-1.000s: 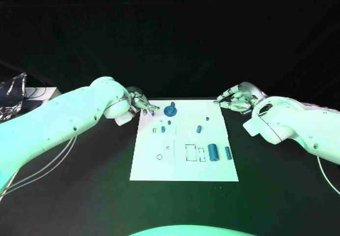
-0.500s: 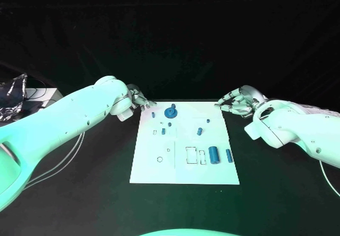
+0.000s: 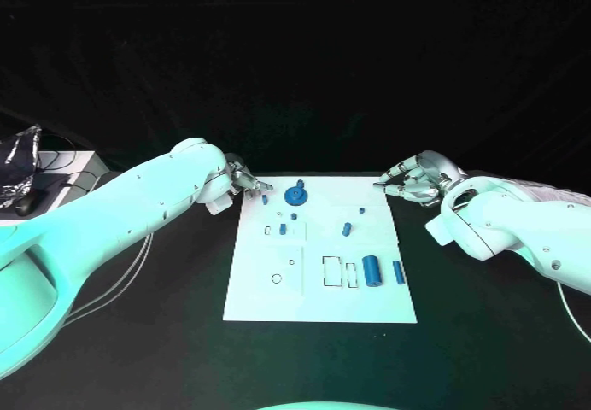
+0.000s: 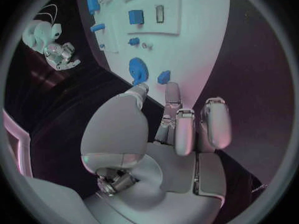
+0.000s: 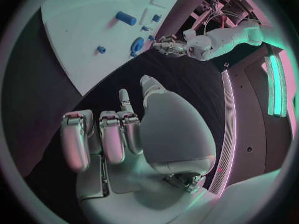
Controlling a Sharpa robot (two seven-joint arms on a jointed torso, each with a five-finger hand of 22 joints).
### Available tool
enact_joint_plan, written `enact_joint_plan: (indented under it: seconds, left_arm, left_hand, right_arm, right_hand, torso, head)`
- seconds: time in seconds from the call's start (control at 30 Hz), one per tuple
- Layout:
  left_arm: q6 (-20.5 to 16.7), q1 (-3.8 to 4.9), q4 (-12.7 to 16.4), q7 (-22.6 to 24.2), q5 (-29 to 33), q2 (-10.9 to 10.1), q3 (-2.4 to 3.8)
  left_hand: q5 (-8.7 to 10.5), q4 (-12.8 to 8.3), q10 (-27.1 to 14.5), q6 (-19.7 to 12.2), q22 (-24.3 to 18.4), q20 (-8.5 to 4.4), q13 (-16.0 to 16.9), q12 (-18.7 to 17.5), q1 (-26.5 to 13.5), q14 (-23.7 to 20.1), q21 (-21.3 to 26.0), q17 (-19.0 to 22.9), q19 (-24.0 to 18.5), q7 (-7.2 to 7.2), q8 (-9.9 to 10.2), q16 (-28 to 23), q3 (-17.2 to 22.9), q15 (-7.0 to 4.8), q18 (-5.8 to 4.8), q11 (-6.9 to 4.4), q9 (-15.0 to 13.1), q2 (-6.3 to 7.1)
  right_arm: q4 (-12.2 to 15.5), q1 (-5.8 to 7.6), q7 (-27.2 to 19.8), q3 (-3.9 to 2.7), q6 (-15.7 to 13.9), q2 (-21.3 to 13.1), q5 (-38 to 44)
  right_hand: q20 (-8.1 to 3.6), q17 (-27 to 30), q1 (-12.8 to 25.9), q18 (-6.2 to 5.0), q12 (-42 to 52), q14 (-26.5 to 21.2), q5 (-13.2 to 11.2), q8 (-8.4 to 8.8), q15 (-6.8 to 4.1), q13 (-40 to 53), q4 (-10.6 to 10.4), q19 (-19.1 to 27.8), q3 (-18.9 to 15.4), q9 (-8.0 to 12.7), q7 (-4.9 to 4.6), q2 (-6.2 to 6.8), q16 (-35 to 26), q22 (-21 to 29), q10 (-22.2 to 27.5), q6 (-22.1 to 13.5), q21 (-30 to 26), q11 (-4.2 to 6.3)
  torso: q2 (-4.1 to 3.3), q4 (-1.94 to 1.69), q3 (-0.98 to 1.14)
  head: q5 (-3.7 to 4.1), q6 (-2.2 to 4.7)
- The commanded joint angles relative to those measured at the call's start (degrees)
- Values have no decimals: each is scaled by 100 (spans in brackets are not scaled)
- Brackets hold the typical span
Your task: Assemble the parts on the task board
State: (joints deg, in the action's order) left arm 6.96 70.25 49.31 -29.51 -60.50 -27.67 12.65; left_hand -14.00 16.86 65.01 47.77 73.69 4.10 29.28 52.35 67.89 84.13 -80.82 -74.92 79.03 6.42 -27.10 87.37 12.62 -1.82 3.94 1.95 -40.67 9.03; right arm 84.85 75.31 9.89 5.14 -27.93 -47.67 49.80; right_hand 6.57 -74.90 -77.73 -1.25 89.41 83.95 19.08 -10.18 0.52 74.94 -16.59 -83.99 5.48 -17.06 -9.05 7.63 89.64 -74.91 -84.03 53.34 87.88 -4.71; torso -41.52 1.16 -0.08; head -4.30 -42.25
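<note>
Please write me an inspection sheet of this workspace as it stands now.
Surface: black table, bare around the plate.
Job's things: white task board flat at centre; blue gear near its far edge; large blue cylinder lying beside a slimmer blue pin; other small blue parts scattered on it.
Clutter: crumpled foil and a dark device on a white side stand at the far left, off the table.
Hands: left hand at the board's far left corner, right hand at its far right corner; both hold nothing.
Cables: thin cables run under the left arm.
Surroundings: dark backdrop.

Left hand (image 3: 242, 184) empty, fingers apart; right hand (image 3: 410, 182) empty, fingers curled.
</note>
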Motion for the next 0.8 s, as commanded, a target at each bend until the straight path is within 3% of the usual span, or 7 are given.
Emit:
enact_joint_plan:
  seconds: [0.03, 0.8]
  left_arm:
    - [216, 11, -37, 68, -56, 39, -5]
    - [389, 11, -74, 23, -4, 49, -47]
  left_hand:
    - [-19, 3, 34, 55, 12, 7, -14, 30, -104, 433, -43, -1023, 41, -22, -38, 30, -52, 5, -5, -19, 23, -9]
    - [-41, -15, 85, 233, 124, -28, -47, 73, -53, 462, -106, -1103, 113, -98, -177, 74, -63, -49, -30, -85, 71, -96]
  right_arm:
    - [11, 3, -68, -3, 2, 6, 55]
    - [-13, 4, -67, -3, 15, 24, 55]
  right_hand:
    - [-56, -1359, 61, 61, -3, 569, 19, -24, -38, 1454, 3, -488, 32, -7, -6, -11, -10, -1320, -541, -42, -19, 34]
    - [-56, -1359, 61, 61, -3, 569, 19, -24, -38, 1454, 3, -488, 32, -7, -6, -11, -10, -1320, -541, -42, -19, 34]
  torso:
    - [-10, 2, -9]
    - [-19, 0, -2]
  head:
    - [-8, -12]
    - [-9, -26]
